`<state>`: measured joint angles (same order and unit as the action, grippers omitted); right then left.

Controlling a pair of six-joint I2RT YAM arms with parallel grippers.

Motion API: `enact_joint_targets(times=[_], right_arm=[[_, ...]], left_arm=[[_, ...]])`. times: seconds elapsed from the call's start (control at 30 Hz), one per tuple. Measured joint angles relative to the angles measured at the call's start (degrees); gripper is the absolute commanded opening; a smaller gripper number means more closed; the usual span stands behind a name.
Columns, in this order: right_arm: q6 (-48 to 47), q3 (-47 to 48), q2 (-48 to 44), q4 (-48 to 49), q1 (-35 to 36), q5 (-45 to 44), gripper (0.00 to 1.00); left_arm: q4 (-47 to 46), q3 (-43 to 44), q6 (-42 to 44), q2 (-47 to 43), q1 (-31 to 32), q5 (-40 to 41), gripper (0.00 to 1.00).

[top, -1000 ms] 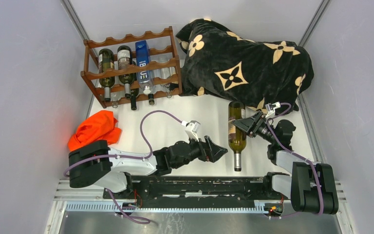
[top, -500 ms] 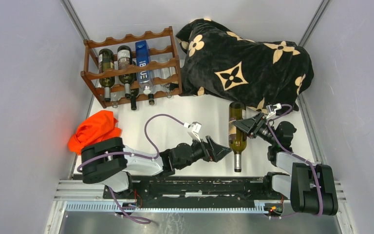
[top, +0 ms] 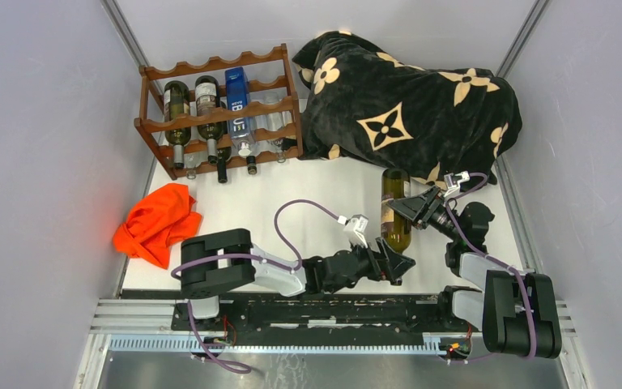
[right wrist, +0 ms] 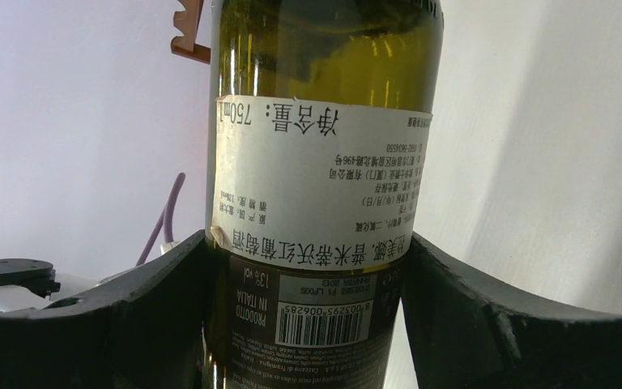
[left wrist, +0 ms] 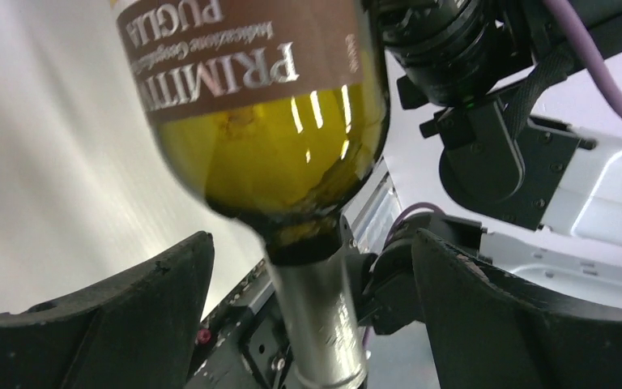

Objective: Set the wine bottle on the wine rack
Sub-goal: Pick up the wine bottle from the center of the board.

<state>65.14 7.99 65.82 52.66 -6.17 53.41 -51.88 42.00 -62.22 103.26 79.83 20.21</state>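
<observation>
**Right gripper**: clamped across the body of the wine bottle, one dark finger on each side at the lower edge of the back label.

**Left gripper**: jaws wide apart, straddling the bottle's neck just below the shoulder; no contact visible on either side.

**Wine bottle, location:** lengthwise on the right half of the table, base toward the black patterned blanket, neck toward the arm bases. Cannot tell whether resting on the surface or raised off it. Well apart from the wine rack, which stands at the far left with bottles in its lower tiers and its top scallops bare.

**Handling (judged):**
- Rigid glass, breakable if dropped or knocked against the rails.
- Smooth and probably slippery on bare glass, with better purchase on the paper labels.
- Light shining through the shoulder suggests little or no contents; not certain.
- In any case, weight toward the body end.
- Best holds: mid-body over the label, plus the neck for steering into a scallop.

**Appearance:**
- Olive-green translucent glass.
- Brown front label with pale lettering reading "PUGLIA".
- White back label in Chinese print marked 750ml.
- Dark strip with a barcode beneath the back label.
- Silver-grey capsule on the neck.
</observation>
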Motion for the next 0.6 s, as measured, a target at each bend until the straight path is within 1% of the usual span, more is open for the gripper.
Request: enact_joint_targets(times=[0.3, 0.43, 0.6], right_arm=[[0.2, 0.0, 0.0, 0.0, -0.1, 0.2, 0.04], [0.3, -0.1, 0.0, 0.0, -0.2, 0.2, 0.04], [0.7, -0.4, 0.0, 0.1, -0.3, 0.3, 0.04]], left_arm=[[5.4, 7.1, 0.0, 3.0, 0.0, 3.8, 0.75], [6.6, 8.5, 0.1, 4.7, 0.0, 4.5, 0.73], [7.3, 8.9, 0.1, 5.2, 0.0, 5.2, 0.75]])
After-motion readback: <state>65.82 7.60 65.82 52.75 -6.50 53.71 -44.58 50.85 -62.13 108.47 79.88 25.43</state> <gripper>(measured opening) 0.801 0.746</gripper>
